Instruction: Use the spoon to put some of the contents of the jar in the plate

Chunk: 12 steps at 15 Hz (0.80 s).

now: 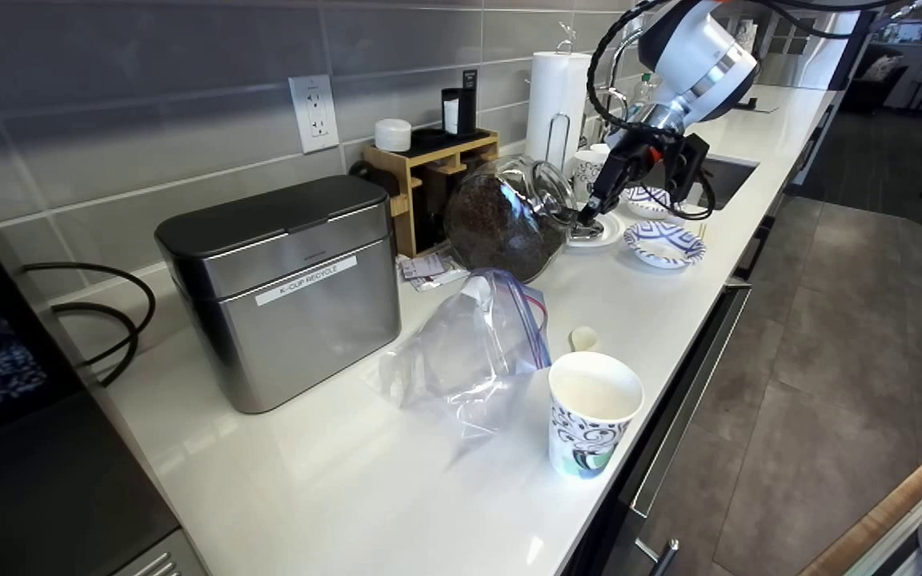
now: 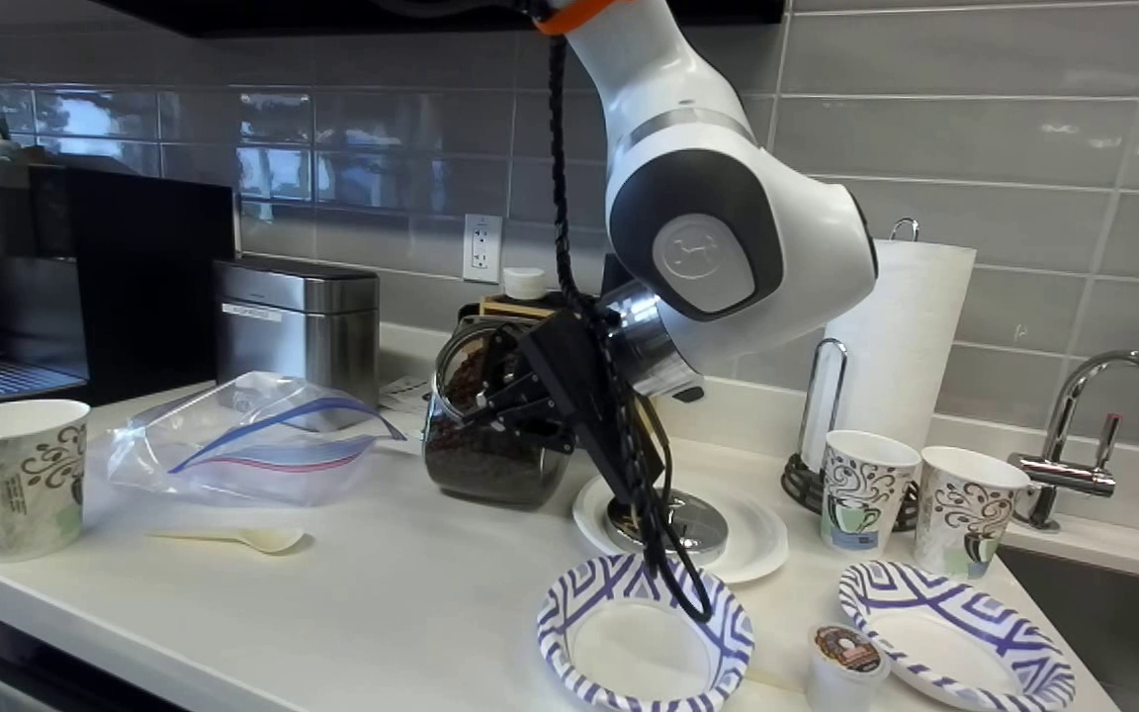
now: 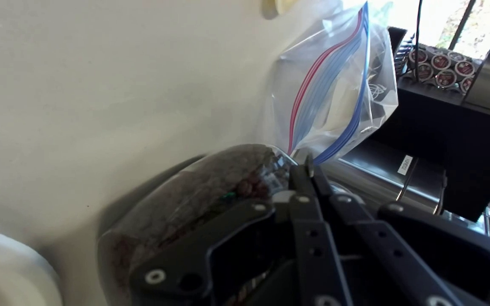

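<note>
A tilted clear glass jar (image 1: 501,224) with dark contents shows in both exterior views (image 2: 490,470) and the wrist view (image 3: 211,182). A pale spoon (image 2: 271,539) lies on the counter (image 1: 585,338); its end shows in the wrist view (image 3: 285,5). Two blue-patterned plates (image 2: 634,648) (image 2: 965,633) lie near the sink. A white plate (image 2: 757,544) bears a chrome lid (image 2: 693,524). My gripper (image 3: 309,172) is at the jar's mouth; its fingers nearly meet. A thin grey sliver shows between the tips; I cannot tell what it is or whether they touch the jar.
A clear zip bag (image 1: 469,344) lies left of the jar, before the steel bin (image 1: 309,304). A cup (image 1: 593,408) stands near the counter edge. Two cups (image 2: 866,485) (image 2: 970,509) stand by the paper towels (image 2: 896,336). A small pod (image 2: 844,663) stands between the patterned plates.
</note>
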### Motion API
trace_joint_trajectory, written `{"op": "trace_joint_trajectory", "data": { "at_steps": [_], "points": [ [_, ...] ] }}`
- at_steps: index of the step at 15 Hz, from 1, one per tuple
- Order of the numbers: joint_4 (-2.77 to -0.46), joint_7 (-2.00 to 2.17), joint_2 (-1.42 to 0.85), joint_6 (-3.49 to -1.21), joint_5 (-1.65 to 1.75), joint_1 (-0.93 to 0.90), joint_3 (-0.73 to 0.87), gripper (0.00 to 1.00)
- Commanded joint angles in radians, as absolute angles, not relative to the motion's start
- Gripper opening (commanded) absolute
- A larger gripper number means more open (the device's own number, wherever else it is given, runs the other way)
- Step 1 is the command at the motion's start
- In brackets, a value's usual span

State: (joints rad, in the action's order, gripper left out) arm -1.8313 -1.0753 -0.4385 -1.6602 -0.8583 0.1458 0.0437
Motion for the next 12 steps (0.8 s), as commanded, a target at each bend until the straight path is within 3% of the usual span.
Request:
{"op": "trace_joint_trajectory", "data": {
  "at_steps": [1, 12],
  "points": [
    [-1.805, -1.054, -0.462, -1.624, -0.878, 0.164, 0.031, 0.01],
    [-1.7, -0.92, -0.451, -1.452, -0.82, 0.169, 0.044, 0.01]
  ]
}}
